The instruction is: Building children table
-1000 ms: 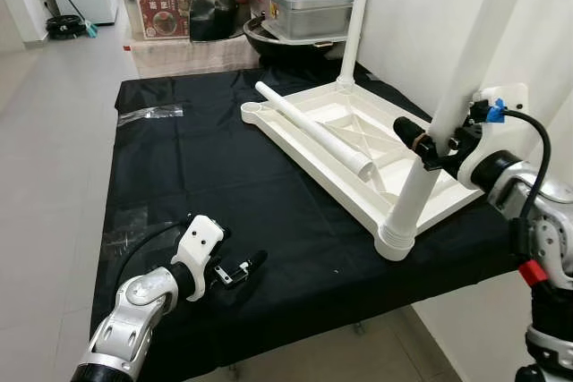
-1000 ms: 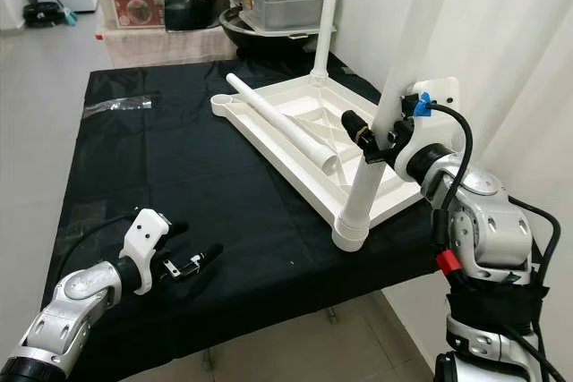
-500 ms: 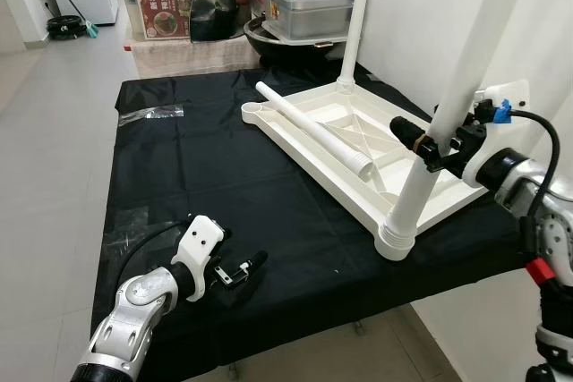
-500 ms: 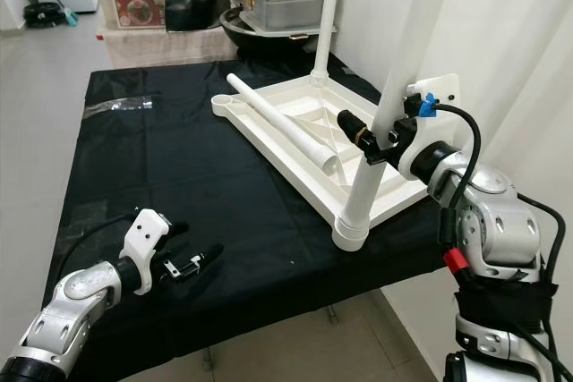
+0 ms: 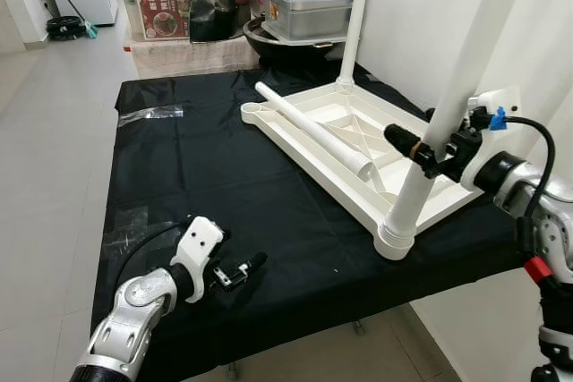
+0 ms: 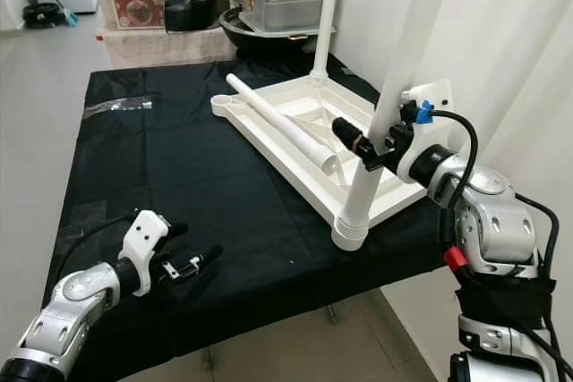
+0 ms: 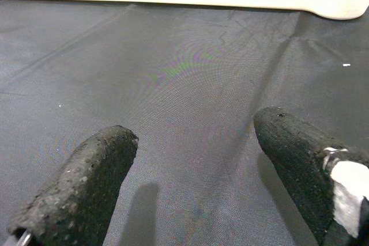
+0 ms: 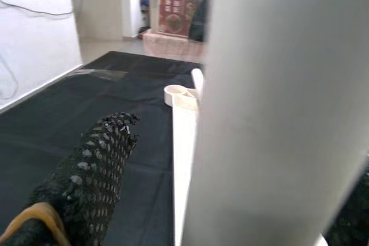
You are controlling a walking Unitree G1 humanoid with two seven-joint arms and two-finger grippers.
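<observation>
Three legs: two stand in the tabletop (image 5: 405, 145), right gripper (image 5: 428, 151) open around the near leg (image 5: 421, 176); one lies loose (image 5: 313, 130); left gripper (image 5: 235, 270) open.

Bright, even daylight, sharp head views; wrist views softly blurred up close.

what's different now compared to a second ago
Little has changed. The right hand around the near upright leg has slid slightly toward the robot's left, fingers still either side of the leg. The left hand, open on the black cloth, the tabletop and the loose leg stayed put.
</observation>
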